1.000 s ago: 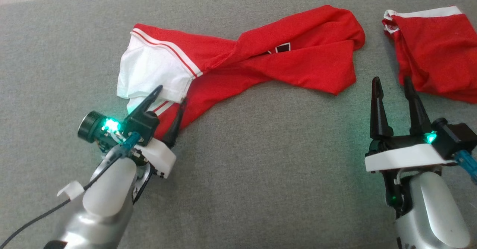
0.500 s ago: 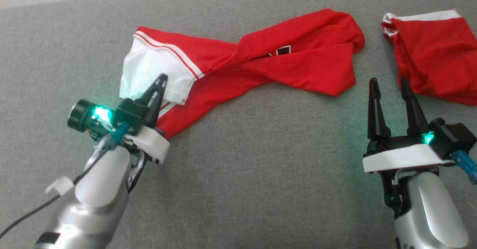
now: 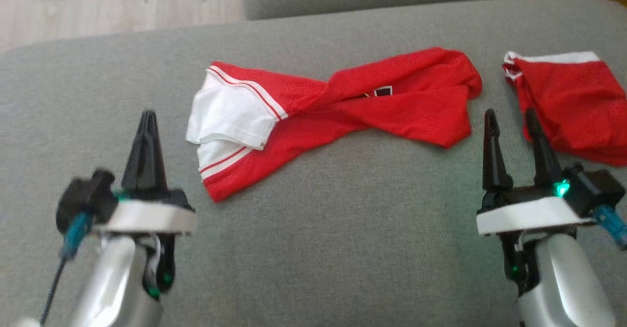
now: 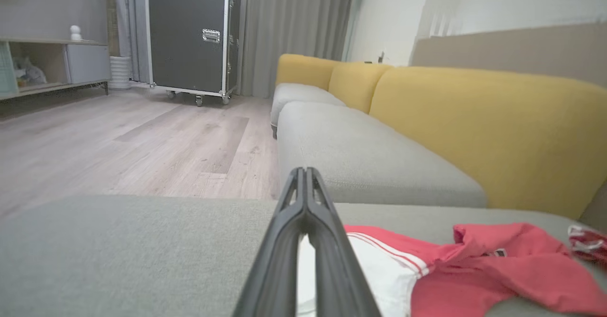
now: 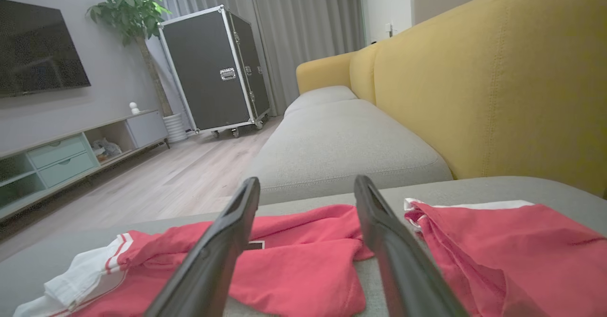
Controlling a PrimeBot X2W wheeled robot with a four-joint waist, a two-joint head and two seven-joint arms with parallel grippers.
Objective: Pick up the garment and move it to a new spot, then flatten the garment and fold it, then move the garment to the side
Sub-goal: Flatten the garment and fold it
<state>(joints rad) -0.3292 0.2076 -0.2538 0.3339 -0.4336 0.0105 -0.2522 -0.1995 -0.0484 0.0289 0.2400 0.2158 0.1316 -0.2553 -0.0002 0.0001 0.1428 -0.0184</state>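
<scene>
Garment (image 3: 392, 106) lies ahead, between both jaws — touching neither.

Left pincer (image 4: 306, 172) fingers pressed together, nothing between them. Red-white garment (image 4: 474, 269) lies crumpled on grey cushion (image 4: 118, 250), beyond and right of the fingers. Yellow backrest (image 4: 474, 127) behind; wood floor (image 4: 118, 141) and black case (image 4: 189, 32) further back.

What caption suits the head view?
Left hand shut, right hand open, both clear of the twisted red garment on the grey sofa.
</scene>
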